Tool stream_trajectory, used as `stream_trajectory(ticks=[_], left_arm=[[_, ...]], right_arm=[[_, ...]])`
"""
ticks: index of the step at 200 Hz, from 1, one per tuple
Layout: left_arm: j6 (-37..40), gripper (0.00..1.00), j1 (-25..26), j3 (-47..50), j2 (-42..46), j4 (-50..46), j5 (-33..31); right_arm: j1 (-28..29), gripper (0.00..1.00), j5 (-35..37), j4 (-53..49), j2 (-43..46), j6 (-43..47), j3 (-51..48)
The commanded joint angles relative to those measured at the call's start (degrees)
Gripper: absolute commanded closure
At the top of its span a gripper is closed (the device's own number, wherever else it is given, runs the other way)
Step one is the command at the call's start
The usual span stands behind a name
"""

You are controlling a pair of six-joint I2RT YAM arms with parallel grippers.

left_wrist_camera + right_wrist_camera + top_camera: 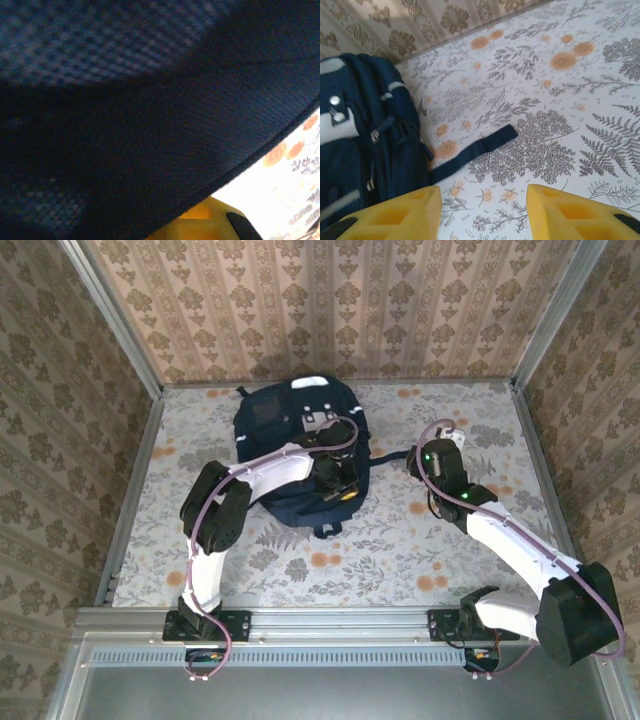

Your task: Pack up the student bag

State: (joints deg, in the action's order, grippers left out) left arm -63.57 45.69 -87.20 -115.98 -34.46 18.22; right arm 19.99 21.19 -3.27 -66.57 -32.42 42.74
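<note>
The student bag (290, 435), dark navy with a thin white stripe and white patches, lies flat at the back middle of the table. My left gripper (338, 488) rests on its near right part. In the left wrist view navy fabric (150, 100) drapes over a yellow finger (210, 225) and hides the tips; the jaws are shut on that fabric. My right gripper (420, 458) hovers just right of the bag. In its wrist view it (484, 210) stands open over bare tablecloth, nothing between the fingers, with the bag (365, 150) to its left and a loose dark strap (475, 150) just ahead.
The floral tablecloth (400, 550) runs to wallpapered walls at the back and both sides. A metal rail (330, 620) borders the near edge by the arm bases. Open tablecloth (545, 100) lies right of the bag.
</note>
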Motion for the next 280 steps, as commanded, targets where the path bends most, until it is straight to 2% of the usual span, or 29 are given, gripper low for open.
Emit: stream_trajectory(ticks=[1, 17, 33, 43, 57, 61, 63, 65, 69, 73, 90, 100, 116, 136, 159, 167, 172, 182, 191, 210, 224, 280], left_arm=[[1.32, 1.0, 2.7, -0.39, 1.77, -1.95, 7.99], [2.14, 1.0, 3.52, 0.65, 3.76, -2.95, 9.56], [4.92, 0.98, 3.57, 1.09, 5.66, -2.96, 10.51], [6.98, 0.75, 3.19, 0.89, 6.85, -2.95, 10.75], [10.21, 0.52, 2.78, 1.26, 9.28, -0.67, 10.68], [11.09, 0.4, 2.61, 1.31, 10.19, -0.36, 10.47], [11.54, 0.34, 2.51, 1.32, 10.59, -0.15, 10.33], [11.96, 0.28, 2.37, 1.37, 11.06, 0.08, 10.3], [12.98, 0.06, 2.19, 1.51, 12.02, 0.73, 10.47], [14.28, 0.0, 1.92, 1.68, 13.11, 1.42, 10.53], [20.69, 0.0, -0.36, 2.83, 19.7, 2.6, 6.7], [24.32, 0.0, -2.87, 4.92, 24.59, 3.86, 3.3], [29.95, 0.0, -8.36, 7.76, 32.0, 1.53, -8.87], [36.49, 0.0, -15.64, 14.64, 40.43, 2.65, -25.56], [49.3, 0.0, -23.24, 30.73, 48.3, 19.54, -33.93], [52.79, 0.0, -24.84, 37.3, 50.28, 25.84, -36.77], [54.37, 0.0, -25.94, 40.44, 51.29, 28.97, -38.36], [56.42, 0.0, -28.75, 46.34, 52.82, 34.76, -38.27], [58.93, 0.0, -31.65, 51.52, 53.84, 40.6, -34.4], [59.2, 0.0, -36.75, 59.24, 54.35, 48.72, -30.3], [60.6, 0.0, -39.08, 61.03, 52.59, 50.23, -29.81], [57.9, 0.0, -44.93, 65.83, 45.8, 62.79, -27.07]], right_arm=[[-0.95, 0.51, 2.16, 0.16, 2.26, -1.42, -0.88], [-1.13, 0.51, 1.71, 0.92, 2.37, -0.84, -0.86], [-1.43, 0.46, -0.51, 2.02, 1.42, 0.97, -0.33], [-1.38, 0.41, -1.83, 2.29, 0.94, 2.46, 0.46], [-1.4, 0.2, -4.37, 2.78, 1.51, 5.52, 1.33], [-1.39, 0.05, -5.16, 2.85, 1.94, 6.25, 1.41], [-1.43, 0.01, -5.56, 2.96, 2.22, 6.48, 1.5], [-1.44, 0.0, -5.92, 2.93, 2.54, 6.98, 1.52], [-1.56, 0.0, -7.04, 3.0, 3.23, 7.92, 1.6], [-1.6, 0.0, -8.04, 3.01, 4.01, 9.04, 1.68], [-1.78, 0.0, -13.31, 3.04, 6.79, 14.53, 2.09], [-1.86, 0.0, -13.88, 1.14, 7.15, 16.83, 3.18], [-1.94, 0.0, -8.78, 1.4, 7.2, 19.03, 2.72], [-2.57, 0.0, 1.65, 9.49, 6.97, 22.76, -2.64], [-5.95, 0.0, 8.69, 18.83, 3.9, 27.26, -8.54], [-8.26, 0.0, 7.37, 23.54, 3.47, 28.06, -11.6], [-9.72, 0.0, 4.02, 27.41, 3.46, 29.13, -13.54], [-12.33, 0.0, -1.74, 37.18, 3.27, 30.87, -19.02], [-14.15, 0.0, -3.58, 43.8, 2.02, 30.43, -22.68], [-16.15, 0.0, -6.05, 43.43, -1.34, 29.74, -23.12], [-16.53, 0.0, -6.1, 43.96, -4.09, 29.09, -23.15], [-18.21, 0.0, -8.62, 63.0, -14.39, 28.41, -28.18]])
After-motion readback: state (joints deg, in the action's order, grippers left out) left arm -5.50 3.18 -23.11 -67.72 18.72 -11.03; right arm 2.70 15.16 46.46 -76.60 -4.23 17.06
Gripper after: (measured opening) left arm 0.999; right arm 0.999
